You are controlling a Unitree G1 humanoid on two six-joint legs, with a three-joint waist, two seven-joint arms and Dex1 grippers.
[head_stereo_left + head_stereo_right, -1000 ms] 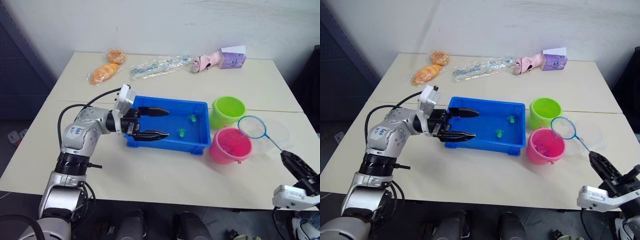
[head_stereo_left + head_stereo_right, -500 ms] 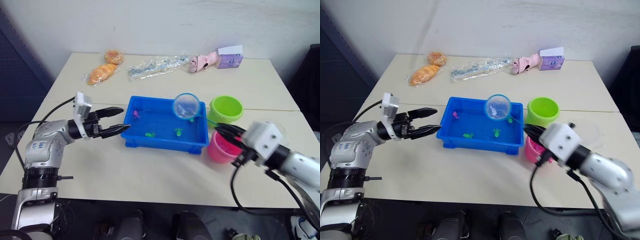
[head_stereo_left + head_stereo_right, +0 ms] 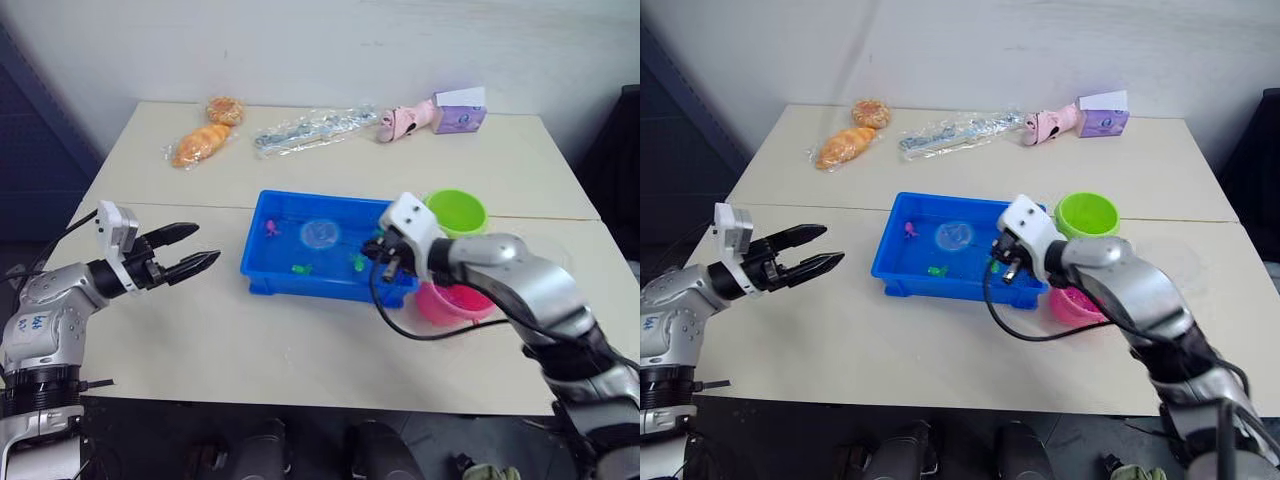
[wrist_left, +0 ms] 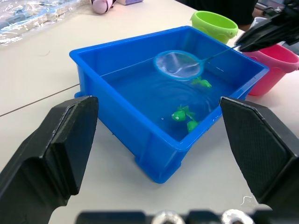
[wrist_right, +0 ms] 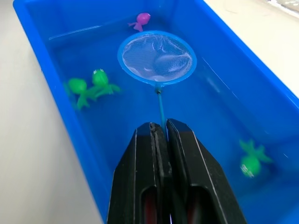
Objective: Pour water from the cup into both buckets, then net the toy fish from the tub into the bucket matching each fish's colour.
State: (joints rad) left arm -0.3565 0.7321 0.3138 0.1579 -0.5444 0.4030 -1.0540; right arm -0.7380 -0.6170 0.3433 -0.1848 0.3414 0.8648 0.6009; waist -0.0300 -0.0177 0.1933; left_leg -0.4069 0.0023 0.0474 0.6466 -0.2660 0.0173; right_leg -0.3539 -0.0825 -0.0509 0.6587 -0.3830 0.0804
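The left gripper (image 3: 196,248) hovers above the pale table (image 3: 300,340) on the robot's left, its two black fingers spread wide with nothing between them, pointing toward the tub and well apart from it.

To its right, the blue tub (image 3: 262,272) sits near the middle of the table and holds water. A small pink fish (image 5: 141,19) lies in the water near the tub's far left corner. Two green fish (image 5: 88,86) sit close together by the near wall, and another green fish (image 5: 251,159) lies toward the right end.

The net (image 5: 156,58) rests in the middle of the tub, its blue hoop lying flat at the water with the pale mesh inside. No fish can be seen in the mesh. Its thin handle runs back to the right gripper (image 5: 161,128), whose fingers are pressed tightly together around it, at the tub's right end.

Just right of the tub stand the two buckets, touching or nearly touching each other: the lime green bucket (image 3: 456,212) farther from the robot and the pink bucket (image 3: 455,303) nearer, partly hidden by the right arm.

Along the far edge of the table lie wrapped bread (image 3: 205,140), a clear plastic packet (image 3: 315,128), a pink toy (image 3: 405,120) and a small purple box (image 3: 460,112).
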